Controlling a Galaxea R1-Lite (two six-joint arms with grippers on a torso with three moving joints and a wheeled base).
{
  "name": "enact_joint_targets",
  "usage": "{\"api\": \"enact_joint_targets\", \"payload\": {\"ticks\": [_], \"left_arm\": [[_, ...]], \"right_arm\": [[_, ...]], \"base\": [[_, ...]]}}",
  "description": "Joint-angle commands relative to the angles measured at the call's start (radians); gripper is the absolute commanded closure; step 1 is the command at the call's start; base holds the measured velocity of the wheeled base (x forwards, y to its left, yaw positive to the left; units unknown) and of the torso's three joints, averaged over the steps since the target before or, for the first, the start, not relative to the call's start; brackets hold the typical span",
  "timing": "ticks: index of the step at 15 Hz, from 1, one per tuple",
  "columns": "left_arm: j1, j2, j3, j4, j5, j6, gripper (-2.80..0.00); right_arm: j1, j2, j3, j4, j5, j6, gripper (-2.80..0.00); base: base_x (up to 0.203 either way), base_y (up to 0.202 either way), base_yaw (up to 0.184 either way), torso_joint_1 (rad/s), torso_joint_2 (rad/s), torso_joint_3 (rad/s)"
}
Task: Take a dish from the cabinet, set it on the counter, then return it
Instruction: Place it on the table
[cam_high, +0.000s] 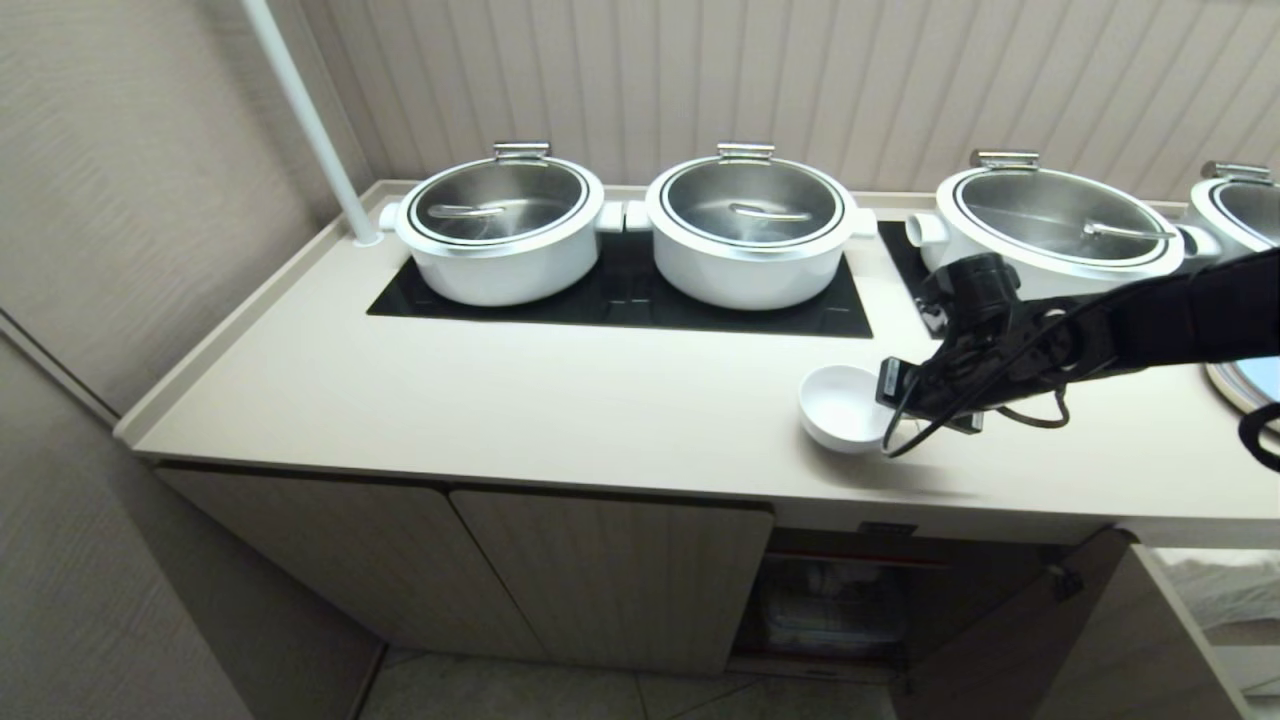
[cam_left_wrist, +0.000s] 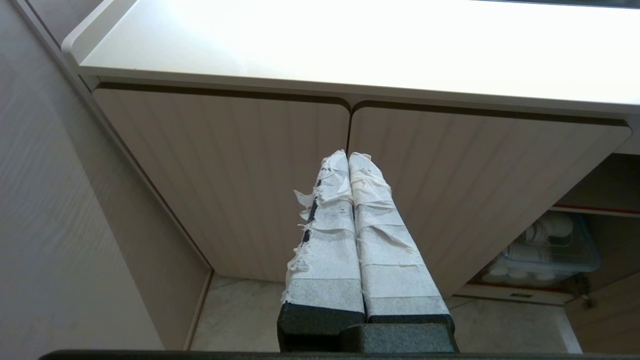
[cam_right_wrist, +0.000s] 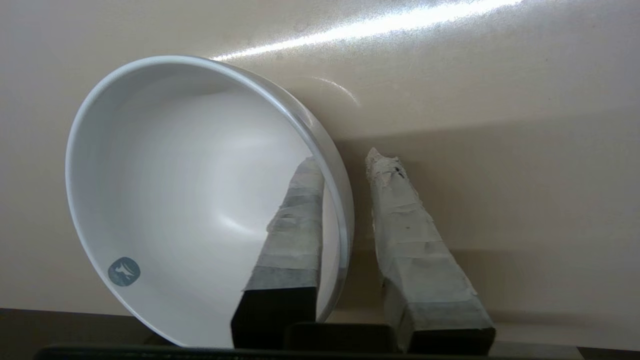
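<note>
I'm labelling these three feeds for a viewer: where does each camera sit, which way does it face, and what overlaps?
Head view: up on the robot's head, facing forward and down over the counter, the white pots and the cabinet; the right arm shows, with the right gripper at the dish.
Left wrist view: behind the left gripper, low, facing the cabinet's closed doors; its taped fingers touch.
Right wrist view: behind the right gripper, fingers parted astride the dish's rim.
Shared: head and right wrist see the dish; head and left wrist see the cabinet.
</note>
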Motion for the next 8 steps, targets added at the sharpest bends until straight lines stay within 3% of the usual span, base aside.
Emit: {"api": "enact_joint_targets", "payload": {"ticks": [1, 8], "left_arm": [[0.0, 0.0, 0.0, 0.0, 0.001, -0.001, 0.0], [0.0, 0.0, 0.0, 0.0, 0.001, -0.001, 0.0]], "right_arm": [[0.001, -0.002, 0.0, 0.002, 0.0, 0.002, -2.8], [0.001, -0.008, 0.003, -0.004, 0.001, 0.002, -2.8]], "base": [[0.0, 0.0, 0.0, 0.0, 0.0, 0.0], [0.0, 0.0, 0.0, 0.0, 0.0, 0.0]]}}
